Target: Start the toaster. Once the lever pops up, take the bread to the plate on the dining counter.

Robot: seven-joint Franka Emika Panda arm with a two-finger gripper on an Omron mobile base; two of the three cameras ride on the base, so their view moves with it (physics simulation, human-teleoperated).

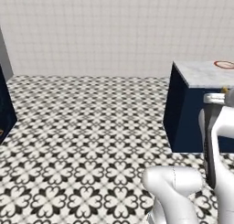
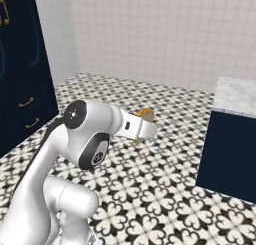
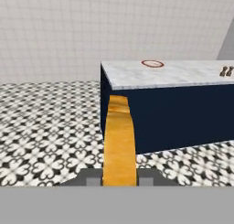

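With the gripper [image 3: 119, 181] clamped on the bread [image 3: 119, 141], the plate [image 3: 152, 63] sits ahead, slightly right, on the dining counter [image 3: 183, 74].

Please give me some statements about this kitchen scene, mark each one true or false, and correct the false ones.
1. The gripper holds the bread. True.
2. The plate lies on the floor. False: it lies on the dining counter.
3. The bread already rests on the plate. False: it is apart from it, held between the fingers.
4. The dining counter has a dark navy base. True.
5. The floor is plain white. False: it has a black and white pattern.
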